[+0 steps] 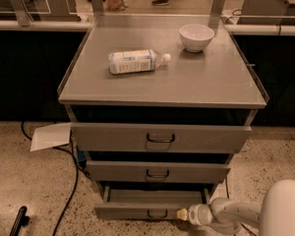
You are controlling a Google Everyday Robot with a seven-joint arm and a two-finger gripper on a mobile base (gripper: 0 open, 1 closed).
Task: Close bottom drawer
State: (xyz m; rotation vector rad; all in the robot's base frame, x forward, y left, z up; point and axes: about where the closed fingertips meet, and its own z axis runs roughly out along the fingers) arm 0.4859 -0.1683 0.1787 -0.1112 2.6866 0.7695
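Three grey metal drawers are stacked in the cabinet in front of me, and the camera view looks down on them from above. The bottom drawer [128,211], the narrowest-looking one with a plain flat front and a small dark loop handle, stands pulled out furthest, its bare inside showing. Above it the mid-width grey drawer [191,172] and the widest grey drawer [113,137] each stick out a little too.

The robot's white arm reaches in low from the right. Its gripper [182,214] sits against the bottom drawer's front, just right of the handle. The fingers show as one narrow pale tip, part open with nothing held.

On the grey tabletop [216,85] a clear plastic bottle [135,61] lies on its side, well apart from a small white bowl [196,36] standing upright near the back right. A white sheet of paper [49,135] and a black cable [71,191] lie on the speckled floor to the left.
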